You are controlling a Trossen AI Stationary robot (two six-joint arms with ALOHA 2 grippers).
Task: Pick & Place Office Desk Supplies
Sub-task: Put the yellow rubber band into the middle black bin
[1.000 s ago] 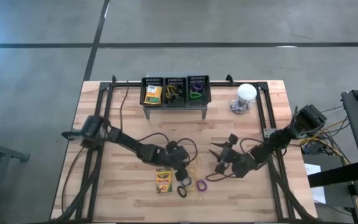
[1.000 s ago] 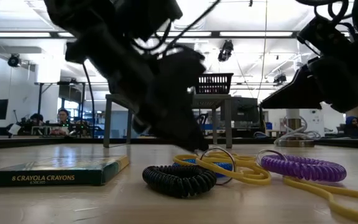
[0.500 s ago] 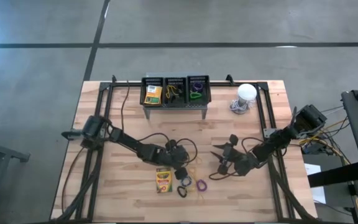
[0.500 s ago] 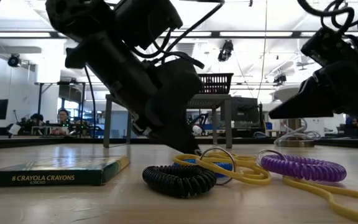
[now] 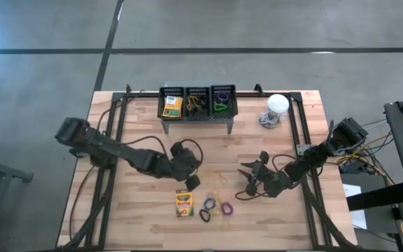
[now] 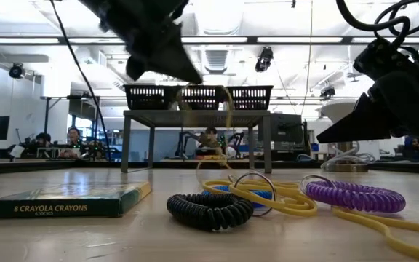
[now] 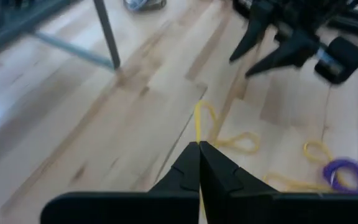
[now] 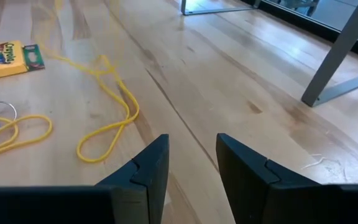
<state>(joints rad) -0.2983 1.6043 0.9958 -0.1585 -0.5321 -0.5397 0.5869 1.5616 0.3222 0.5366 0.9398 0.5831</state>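
Observation:
My left gripper (image 5: 192, 183) is raised above the table and shut on a thin yellow rubber band (image 7: 198, 119), which hangs below it (image 6: 228, 109). A yellow-and-green crayon box (image 5: 183, 203) lies flat on the table. Next to it lie a black loop (image 6: 209, 207), a blue loop (image 5: 209, 204), a purple loop (image 6: 355, 196) and more yellow bands (image 8: 104, 124). My right gripper (image 5: 247, 179) is open and empty. It hovers low, to the right of these things. My left gripper pinches the yellow rubber band at its upper end (image 7: 198, 140) between the tips of its two shut fingers, coming from above and slanting down. The band hangs slack below the fingers. I cannot tell whether its lower end is clear of the table.
A grey perforated stand (image 5: 197, 103) with three bins is at the table's far middle. Its bins hold a crayon box, yellow bands and loops. A white dome-shaped object (image 5: 277, 105) sits at the far right. Bare wood lies between the stand and the grippers.
My left gripper has gone up from the pile of bands and loops and back toward the table's left and far side. It stays shut and has drawn one yellow rubber band up off the table. My right gripper has barely moved.

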